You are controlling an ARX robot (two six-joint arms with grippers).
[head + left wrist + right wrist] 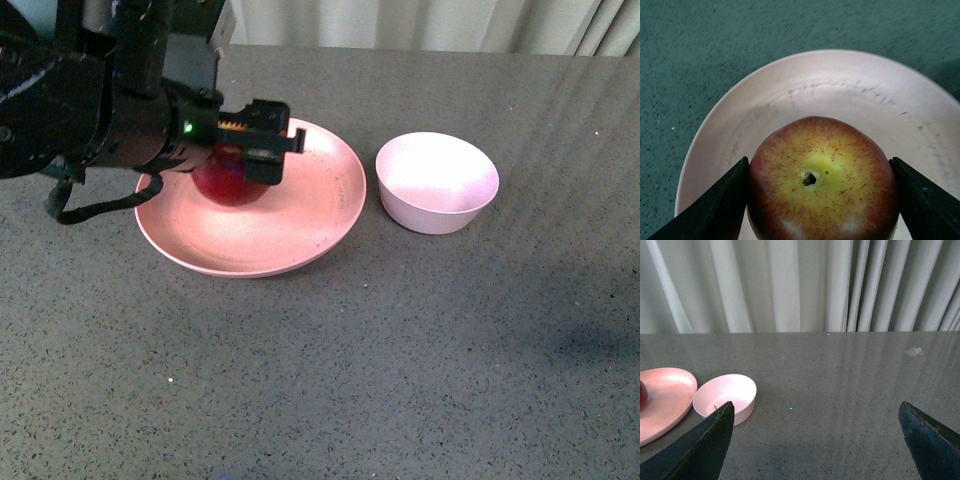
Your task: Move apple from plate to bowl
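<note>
The dark red apple sits on the wide pink plate at the left of the table. My left gripper is shut on the apple, its black fingers pressed against both sides. In the left wrist view the apple shows its yellow-green patch and stem dimple, with the plate under it. The small pale bowl stands empty just right of the plate. My right gripper is open and empty over bare table; its view shows the bowl, the plate and the apple's edge.
The table is a dark grey speckled surface. Pale curtains hang behind the table's far edge. The right arm is out of the front view.
</note>
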